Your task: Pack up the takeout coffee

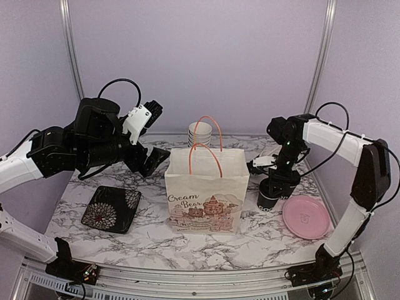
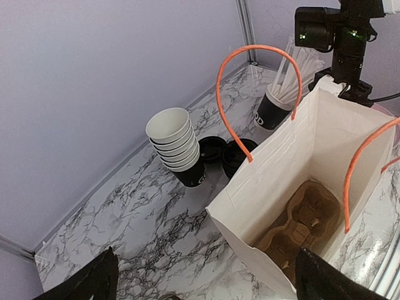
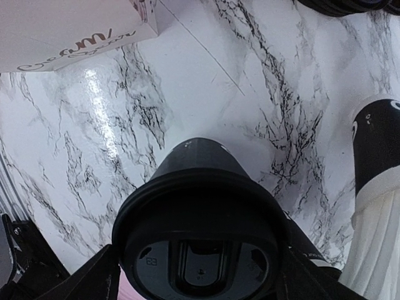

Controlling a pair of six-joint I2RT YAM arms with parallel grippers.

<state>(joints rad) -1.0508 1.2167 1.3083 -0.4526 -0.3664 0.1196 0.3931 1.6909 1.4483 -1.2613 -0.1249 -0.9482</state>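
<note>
A takeout coffee cup [image 1: 269, 199], black with a black lid, stands on the table right of the paper bag [image 1: 206, 187]. My right gripper [image 1: 275, 182] is closing on it from above. In the right wrist view the cup's lid [image 3: 200, 250] fills the space between the fingers [image 3: 94, 275]. Loose black cup lids lie behind the bag. My left gripper [image 1: 153, 159] is open and empty, held high at the bag's left. The left wrist view looks down into the open bag [image 2: 275, 181] at a cardboard cup carrier [image 2: 306, 222].
A stack of white-lined cups [image 1: 200, 132] stands behind the bag, also in the left wrist view [image 2: 178, 147]. A black cup of white straws [image 2: 275, 107] [image 3: 377, 144] is near the right arm. A pink plate [image 1: 306, 217] lies right, a black floral plate [image 1: 111, 208] left.
</note>
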